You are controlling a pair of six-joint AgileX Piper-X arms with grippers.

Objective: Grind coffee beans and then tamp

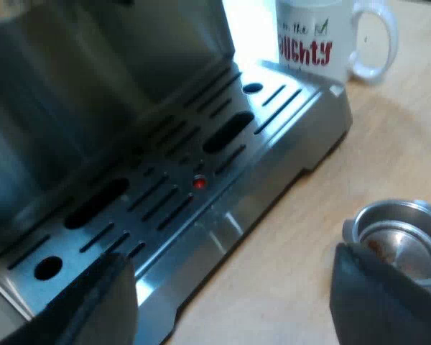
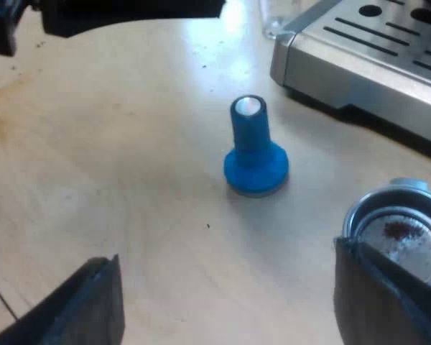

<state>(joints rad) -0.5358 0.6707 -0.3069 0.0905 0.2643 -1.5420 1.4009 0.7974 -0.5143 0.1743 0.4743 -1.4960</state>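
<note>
Standing upright, the blue tamper [image 2: 255, 147] is near the metal holder [image 2: 399, 228].

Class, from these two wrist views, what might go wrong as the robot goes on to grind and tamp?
The metal holder lies loose, close beside the open right end effector; a careless move may knock it and scatter its few grounds. The blue tamper stands upright alone; a sideways brush may topple it.

The mug [image 1: 323, 43] is cut off above its lettering, which reads only in part. A finger [image 1: 381, 302] of my left gripper [image 1: 233, 295] hides the near rim of the holder [image 1: 399, 237].
</note>
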